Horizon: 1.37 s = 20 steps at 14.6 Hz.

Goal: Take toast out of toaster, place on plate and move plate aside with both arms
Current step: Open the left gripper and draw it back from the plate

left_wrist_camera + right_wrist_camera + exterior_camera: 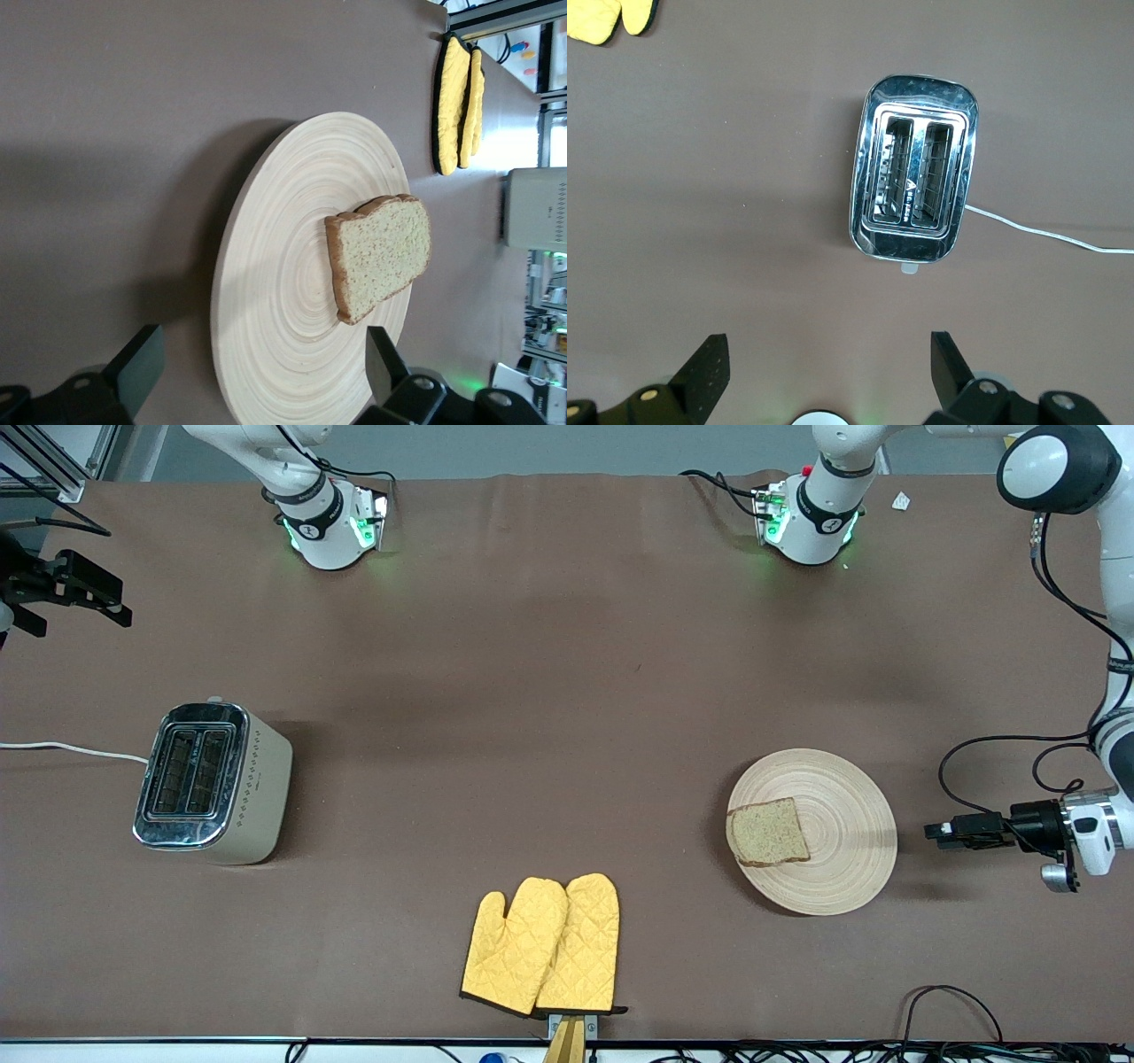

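Spread wide, my left gripper (932,832) hangs low just beside the plate (842,815), at the plate's three o'clock in the front view, toward the left arm's end of the table. Its two black fingers (135,365) are apart and hold nothing. My right gripper (120,613) waits up in the air over the right arm's end of the table, above the toaster (213,784). Its fingers (704,365) are spread too.

One toast (769,832) lies flat on the plate, out by the rim at nine o'clock. It is almost square, brown and speckled, with a dark crust. One plate sits here, round and flat, made of pale wood with ring lines. All around its rim is bare brown table (549,691), with lots of room toward the toaster.

One toaster stands there, with a shiny top, cream sides and two slots. Two yellow quilted oven mitts (542,946) lie side by side at the table's six o'clock edge.
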Tool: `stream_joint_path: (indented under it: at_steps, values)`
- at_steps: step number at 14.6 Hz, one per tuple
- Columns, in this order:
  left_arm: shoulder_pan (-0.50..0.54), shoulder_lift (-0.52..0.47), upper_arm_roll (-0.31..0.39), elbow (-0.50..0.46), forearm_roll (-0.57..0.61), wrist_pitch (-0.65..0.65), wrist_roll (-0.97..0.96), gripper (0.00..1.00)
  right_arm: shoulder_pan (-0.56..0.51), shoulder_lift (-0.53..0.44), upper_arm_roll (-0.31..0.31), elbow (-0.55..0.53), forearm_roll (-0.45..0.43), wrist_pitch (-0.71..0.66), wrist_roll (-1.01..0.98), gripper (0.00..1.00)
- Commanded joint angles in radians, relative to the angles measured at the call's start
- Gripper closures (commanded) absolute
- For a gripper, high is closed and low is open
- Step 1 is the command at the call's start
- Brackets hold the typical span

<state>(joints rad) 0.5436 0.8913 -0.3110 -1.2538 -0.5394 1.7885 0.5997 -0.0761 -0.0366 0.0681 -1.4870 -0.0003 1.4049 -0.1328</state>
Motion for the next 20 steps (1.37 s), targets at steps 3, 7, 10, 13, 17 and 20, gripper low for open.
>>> stream_joint_path:
  at_steps: [3, 7, 10, 13, 17, 20]
  values:
    - [-0.092, -0.194, 0.003, -0.006, 0.183, -0.017, -0.191, 0.00, -0.005, -0.013, 0.001, -0.015, -0.021, 0.005, 0.004, 0.00]
    - [-0.220, -0.339, 0.001, -0.013, 0.311, -0.037, -0.434, 0.00, -0.034, -0.011, -0.001, -0.015, -0.041, 0.008, 0.010, 0.00]
    - [-0.324, -0.405, -0.005, -0.015, 0.407, -0.049, -0.608, 0.00, -0.057, 0.000, 0.001, -0.012, -0.040, 0.009, 0.007, 0.00]
    - [-0.408, -0.494, 0.001, -0.044, 0.482, -0.099, -0.666, 0.00, -0.054, 0.000, 0.001, -0.010, -0.040, 0.011, 0.009, 0.00]
    - [-0.534, -0.661, 0.166, -0.137, 0.561, -0.170, -0.653, 0.00, -0.051, -0.003, 0.001, -0.013, -0.038, 0.005, 0.015, 0.00]
    - [-0.557, -0.787, 0.224, -0.220, 0.562, -0.170, -0.644, 0.00, -0.050, -0.003, 0.004, -0.013, -0.027, -0.001, 0.131, 0.00]
